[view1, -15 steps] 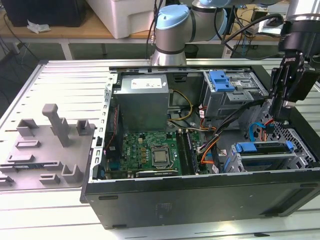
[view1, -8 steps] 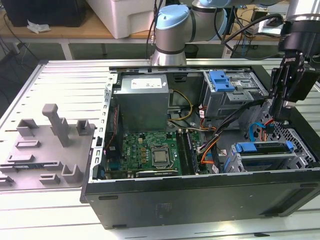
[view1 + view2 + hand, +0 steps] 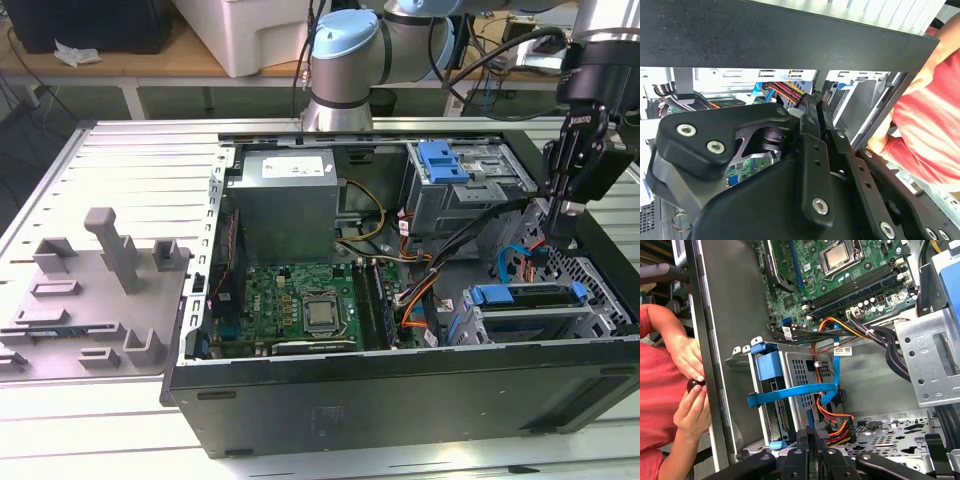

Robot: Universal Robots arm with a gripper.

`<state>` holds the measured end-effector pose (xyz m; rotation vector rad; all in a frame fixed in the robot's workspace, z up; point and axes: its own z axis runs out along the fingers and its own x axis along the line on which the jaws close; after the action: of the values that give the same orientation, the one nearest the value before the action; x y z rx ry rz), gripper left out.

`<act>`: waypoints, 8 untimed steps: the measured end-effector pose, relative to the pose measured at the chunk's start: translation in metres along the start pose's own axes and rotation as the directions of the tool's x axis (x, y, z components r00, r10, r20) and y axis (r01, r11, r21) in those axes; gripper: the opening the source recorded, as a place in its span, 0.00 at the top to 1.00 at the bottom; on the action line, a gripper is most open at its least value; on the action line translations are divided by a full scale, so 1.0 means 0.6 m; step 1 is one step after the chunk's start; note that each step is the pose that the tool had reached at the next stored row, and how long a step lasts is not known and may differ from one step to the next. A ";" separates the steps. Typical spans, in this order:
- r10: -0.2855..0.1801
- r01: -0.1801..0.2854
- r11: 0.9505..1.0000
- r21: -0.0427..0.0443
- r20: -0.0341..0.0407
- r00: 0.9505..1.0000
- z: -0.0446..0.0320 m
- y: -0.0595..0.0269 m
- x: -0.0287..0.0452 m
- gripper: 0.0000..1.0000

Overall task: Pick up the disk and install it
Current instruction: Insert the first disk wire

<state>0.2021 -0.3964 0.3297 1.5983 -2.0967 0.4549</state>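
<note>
Blue-framed disk [image 3: 770, 370] apparently seated in bay [image 3: 802, 372]; closed tool [image 3: 562, 235] hovers nearby.

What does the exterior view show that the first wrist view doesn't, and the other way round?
The exterior view adds the grey power supply in the case, the grey fixture plate on the exterior view's left, and the arm's blue-capped joint.

The first wrist view adds a person's hand pinching a small dark knob outside the case wall.

Both show the motherboard, the disk with its blue bracket sitting in the drive cage, and the gripper close by that cage.
</note>
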 end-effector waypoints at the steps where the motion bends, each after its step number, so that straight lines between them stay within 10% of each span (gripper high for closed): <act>1: 0.000 0.000 1.000 0.000 -0.003 1.000 0.000 0.000 0.000 0.83; 8: 0.000 0.000 1.000 0.001 -0.005 1.000 0.001 0.004 0.001 0.83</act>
<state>0.1993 -0.3964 0.3293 1.5953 -2.0932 0.4593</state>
